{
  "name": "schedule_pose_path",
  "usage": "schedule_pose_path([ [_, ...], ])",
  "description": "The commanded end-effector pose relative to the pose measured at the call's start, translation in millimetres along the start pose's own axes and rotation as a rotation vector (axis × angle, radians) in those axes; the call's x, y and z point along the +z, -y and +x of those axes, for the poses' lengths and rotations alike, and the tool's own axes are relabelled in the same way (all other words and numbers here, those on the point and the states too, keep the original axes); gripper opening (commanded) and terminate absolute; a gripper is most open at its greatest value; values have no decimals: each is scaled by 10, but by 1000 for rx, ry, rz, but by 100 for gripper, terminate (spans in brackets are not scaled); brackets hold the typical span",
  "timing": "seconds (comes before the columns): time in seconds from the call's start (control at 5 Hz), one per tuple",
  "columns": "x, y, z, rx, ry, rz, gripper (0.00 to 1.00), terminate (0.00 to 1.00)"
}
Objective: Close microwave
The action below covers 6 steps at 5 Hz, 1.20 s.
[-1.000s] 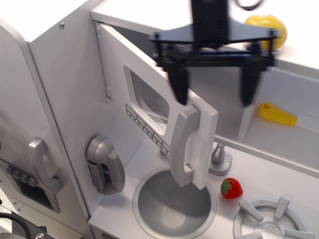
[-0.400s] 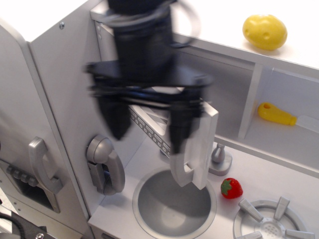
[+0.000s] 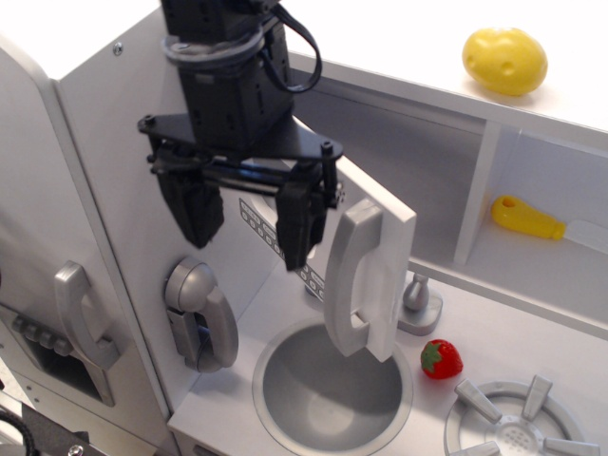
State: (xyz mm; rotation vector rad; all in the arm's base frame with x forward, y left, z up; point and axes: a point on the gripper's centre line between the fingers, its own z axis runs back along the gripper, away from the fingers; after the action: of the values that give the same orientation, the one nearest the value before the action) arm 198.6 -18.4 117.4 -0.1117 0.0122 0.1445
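Black two-finger gripper point(image 3: 249, 220) moved left since a second ago, fingers apart, seemingly before pale grey microwave door point(image 3: 366, 277), ajar. One red strawberry point(image 3: 442, 359), one yellow potato point(image 3: 504, 60).

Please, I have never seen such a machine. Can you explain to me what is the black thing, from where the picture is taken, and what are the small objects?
The black thing is a robot arm's gripper, open and holding nothing. The single camera looks down at a toy kitchen. The gripper hangs in front of the open microwave door. Nearby are a toy telephone, a round sink, a strawberry, a yellow potato on top, and a yellow-handled knife in a shelf.
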Motion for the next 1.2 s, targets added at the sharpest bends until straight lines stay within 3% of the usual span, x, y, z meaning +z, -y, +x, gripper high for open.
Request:
schedule_pose_path([
  [0.0, 194, 48, 435, 30, 104, -26, 100, 0],
  [0.2, 174, 155, 559, 42, 132, -37, 100, 0],
  [0.4, 143, 252, 677, 42, 217, -18, 100, 0],
  [1.0, 125, 343, 966, 44, 382, 7, 100, 0],
])
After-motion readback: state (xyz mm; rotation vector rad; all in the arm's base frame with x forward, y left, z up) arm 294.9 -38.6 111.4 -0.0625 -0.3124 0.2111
